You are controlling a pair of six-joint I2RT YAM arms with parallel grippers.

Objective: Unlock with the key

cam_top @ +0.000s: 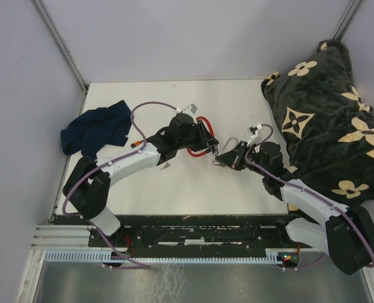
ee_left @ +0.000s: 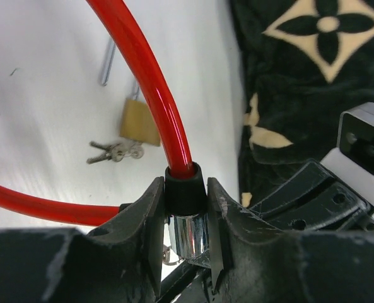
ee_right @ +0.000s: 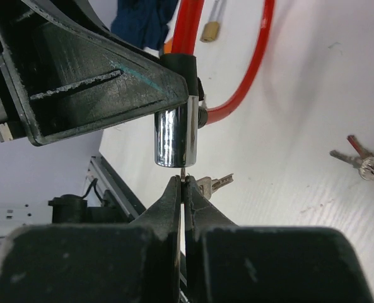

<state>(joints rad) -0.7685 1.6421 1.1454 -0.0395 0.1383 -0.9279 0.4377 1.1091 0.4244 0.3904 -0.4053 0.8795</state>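
A red cable lock (ee_left: 155, 95) ends in a black collar and a chrome cylinder (ee_left: 188, 233). My left gripper (ee_left: 185, 189) is shut on that collar and cylinder and holds it above the table; it also shows in the top view (cam_top: 205, 136). My right gripper (ee_right: 185, 183) is shut on a thin key (ee_right: 184, 173). The key's tip meets the underside of the chrome cylinder (ee_right: 174, 142); how deep it sits is hidden. A spare key (ee_right: 213, 184) hangs beside the right fingers. In the top view the right gripper (cam_top: 227, 156) faces the left one.
A brass padlock (ee_left: 140, 123) with a small bunch of keys (ee_left: 114, 153) lies on the white table beyond the cable loop. A dark blue cloth (cam_top: 95, 129) lies at the far left. A black flowered blanket (cam_top: 325, 113) fills the right side.
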